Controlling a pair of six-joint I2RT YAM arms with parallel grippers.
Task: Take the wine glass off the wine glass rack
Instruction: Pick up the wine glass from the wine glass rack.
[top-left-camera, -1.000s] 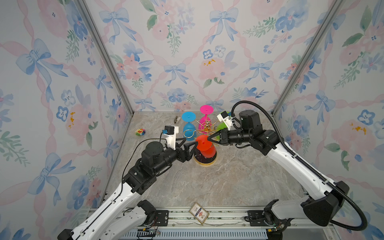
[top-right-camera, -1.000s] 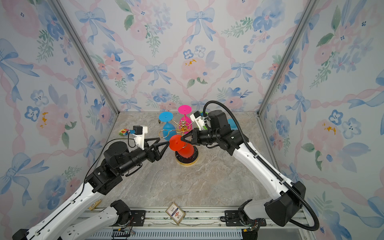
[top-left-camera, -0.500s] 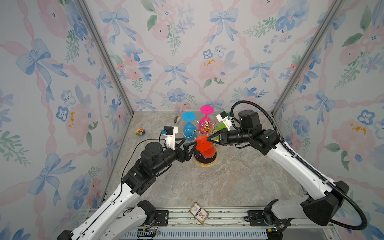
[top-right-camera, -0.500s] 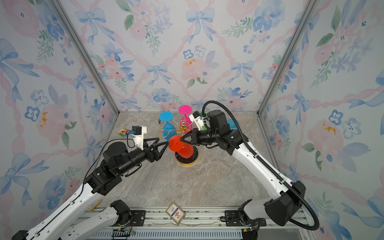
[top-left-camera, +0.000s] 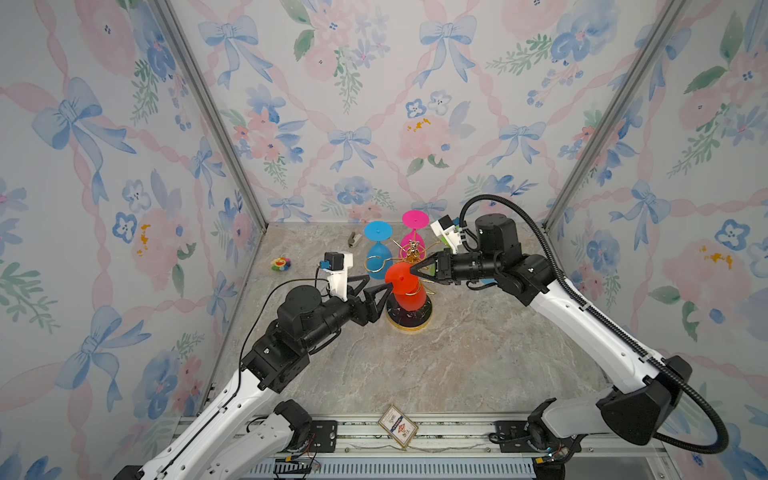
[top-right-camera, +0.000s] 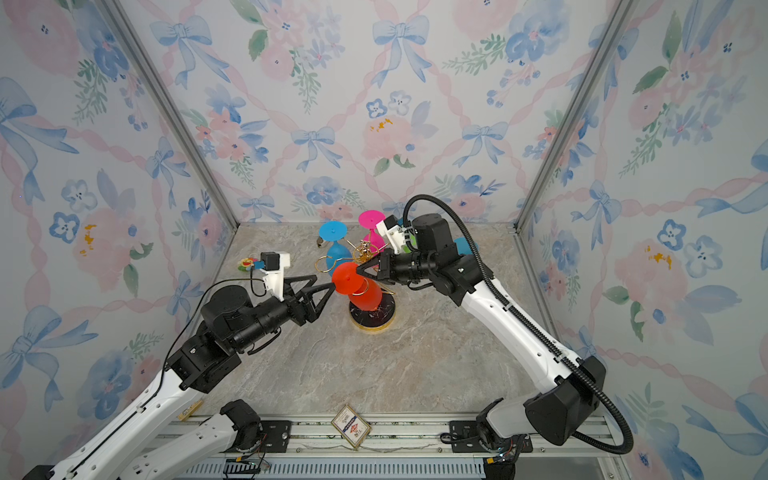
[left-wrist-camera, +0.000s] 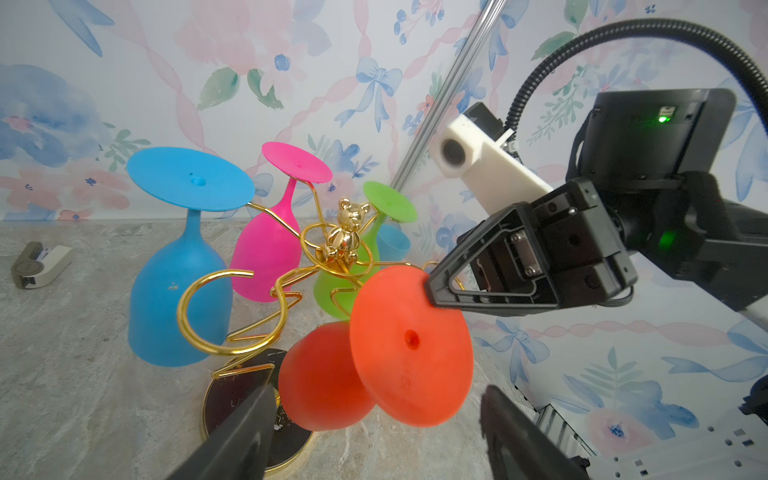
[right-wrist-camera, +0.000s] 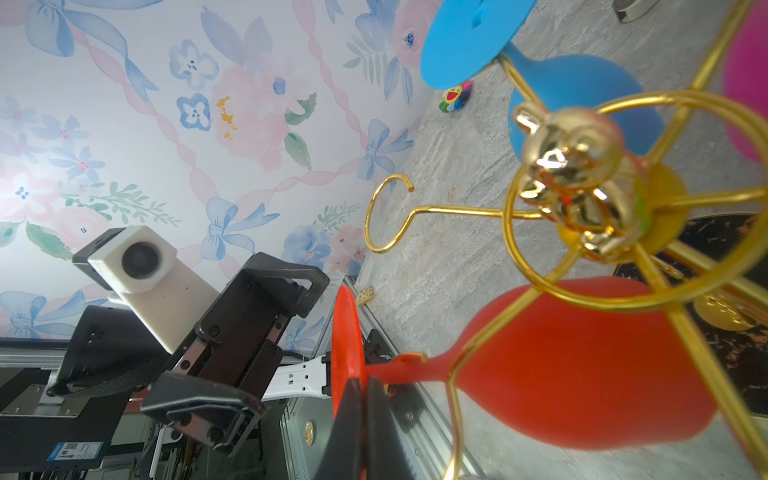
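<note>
The rack (top-left-camera: 409, 323) stands near the middle of the table (top-left-camera: 457, 365), with its gold bear (left-wrist-camera: 347, 230) on top and wire arms fanning out above the black, gold-rimmed base. The red glass (top-left-camera: 405, 291) is on the rack's near arm, foot up but tilted. Its bowl hangs over the base, its stem sits in the wire loop, and its foot leans out from the rack toward the left gripper (top-left-camera: 380, 287).

The right gripper (top-left-camera: 413, 271) reaches in from the rack's right-arm side, level with the bear. Its fingers are pressed together on the rim of the red glass's foot. The right wrist view shows the thin foot edge-on, running in between the two fingertips (right-wrist-camera: 347, 419).

The left gripper comes at the rack from the opposite side with its fingers spread wide. In the left wrist view the foot and bowl sit between the two fingers (left-wrist-camera: 249, 428). In both top views one tip is right at the foot's edge, but I cannot tell whether it touches.

Behind the red glass, a blue glass (top-left-camera: 379, 259), a pink glass (top-left-camera: 414, 237) and a green glass (left-wrist-camera: 388, 202) hang foot up on other arms of the rack. One loop arm (left-wrist-camera: 208, 316) curls out between the red and blue glasses.

A flower toy (top-left-camera: 281, 264) lies well apart from the rack on the left arm's side. A small grey device (top-left-camera: 354, 240) lies beyond the rack by the back wall. A card (top-left-camera: 398, 426) rests on the front rail, well apart from the rack.
</note>
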